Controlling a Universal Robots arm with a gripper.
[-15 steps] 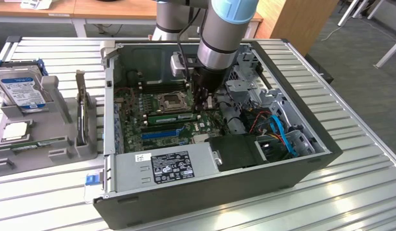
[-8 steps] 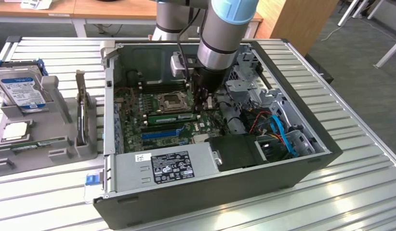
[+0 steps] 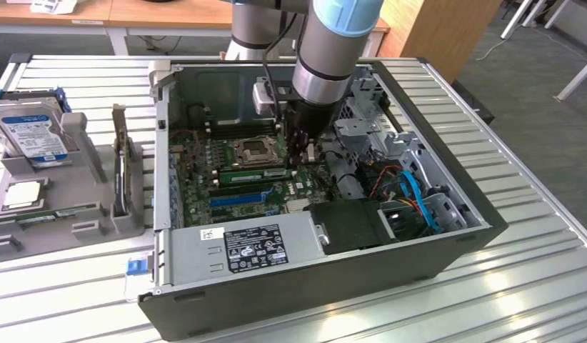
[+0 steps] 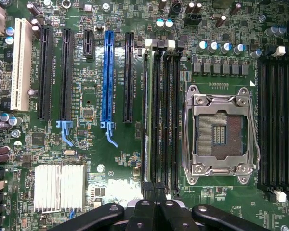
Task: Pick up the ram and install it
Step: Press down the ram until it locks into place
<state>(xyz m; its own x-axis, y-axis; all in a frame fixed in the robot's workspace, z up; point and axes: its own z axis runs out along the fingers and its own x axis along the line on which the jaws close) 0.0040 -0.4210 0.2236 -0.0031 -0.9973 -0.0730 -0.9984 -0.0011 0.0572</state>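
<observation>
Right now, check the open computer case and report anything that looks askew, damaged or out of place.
Nothing stands out. The ram stands upright in a memory slot beside the empty CPU socket, level along its length. The shut gripper is at its end. The blue expansion slot looks intact.

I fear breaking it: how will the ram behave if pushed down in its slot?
The ram is a thin flat board, so probably stiff lengthwise but fragile if bent sideways. It looks light for its size. Standing on edge in the memory slot, it may tilt under uneven pushing.
</observation>
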